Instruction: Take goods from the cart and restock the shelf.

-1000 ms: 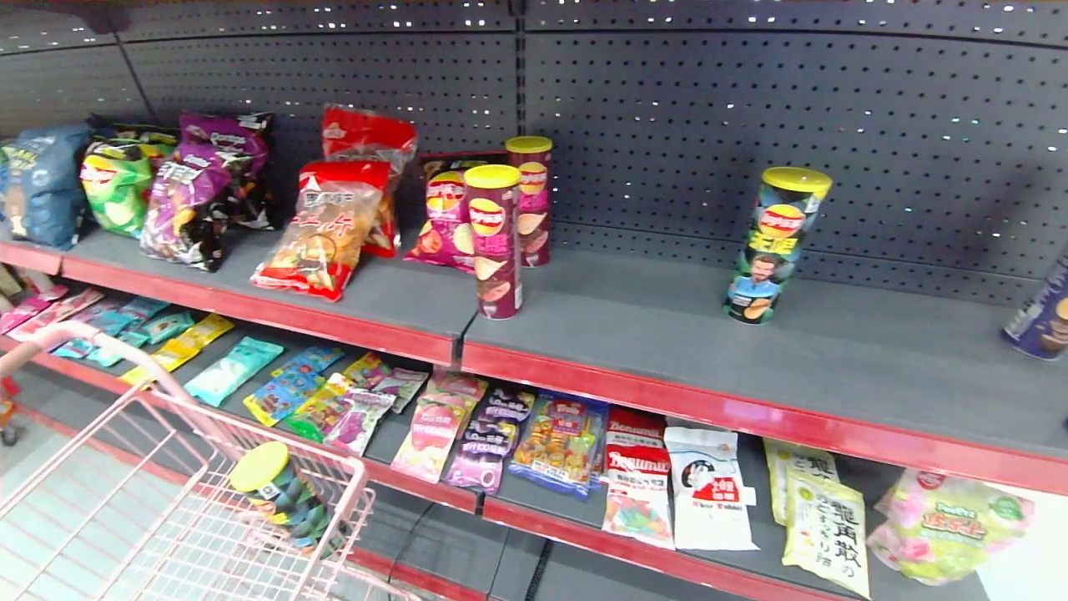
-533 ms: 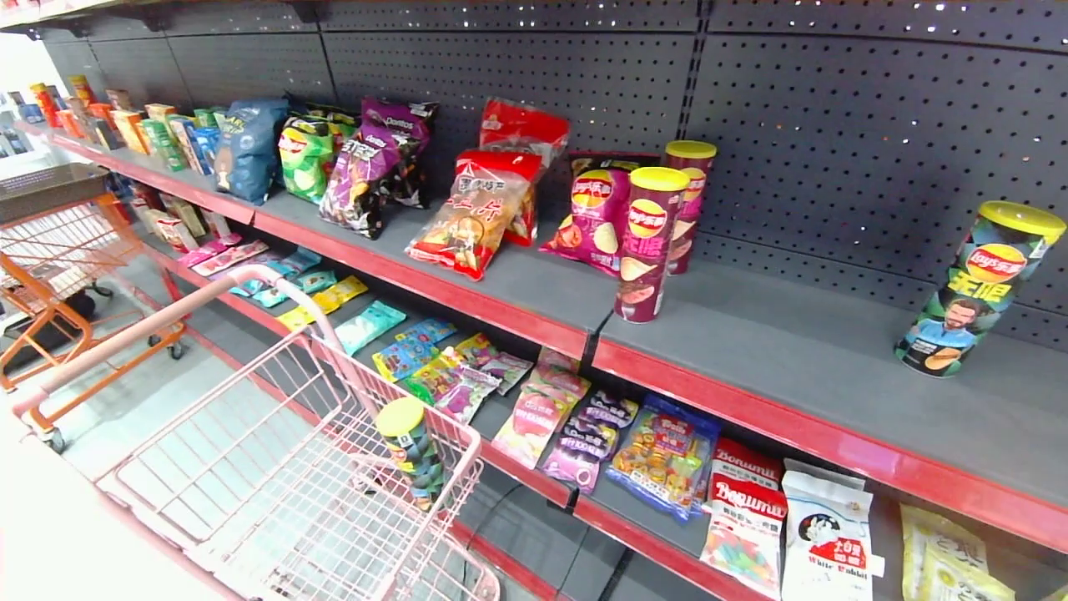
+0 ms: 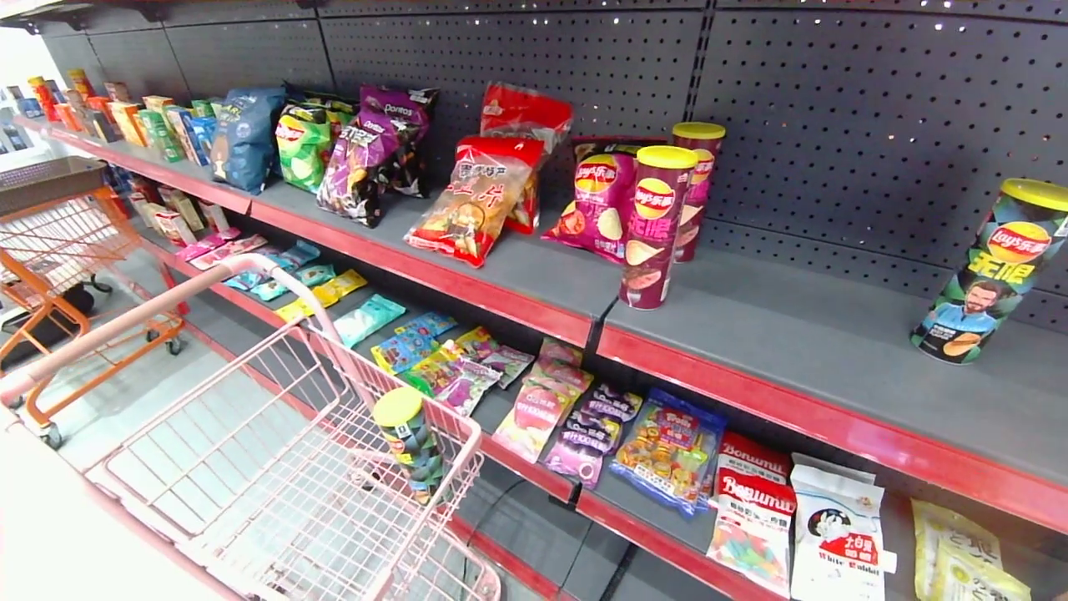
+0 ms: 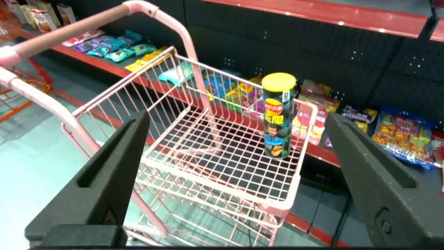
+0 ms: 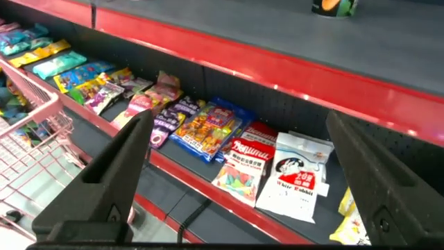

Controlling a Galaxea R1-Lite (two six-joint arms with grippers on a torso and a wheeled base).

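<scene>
Bright, even store light falls from above. Ahead of the right gripper (image 5: 239, 119), the red shelf lip (image 5: 291, 87) carries pale glare, and the packets (image 5: 208, 132) beneath it lie in soft shadow. Its wide-set fingers (image 5: 104, 187) show as dark, unlit shapes. Beyond the left gripper (image 4: 232, 125), the can (image 4: 279, 121) has a shining lid. In the head view the pegboard (image 3: 834, 83) holes sparkle, the aisle end (image 3: 18, 52) washes out white, and the shelf lip bows.

1. Head view: high, looking down over pink wire cart (image 3: 275, 392) and grey red-edged shelf (image 3: 793, 334).
2. Left wrist view: beyond left hand (image 4: 236, 121), same cart, close.
3. Right wrist view: beyond right hand (image 5: 239, 121), same shelf's lower tier.
</scene>
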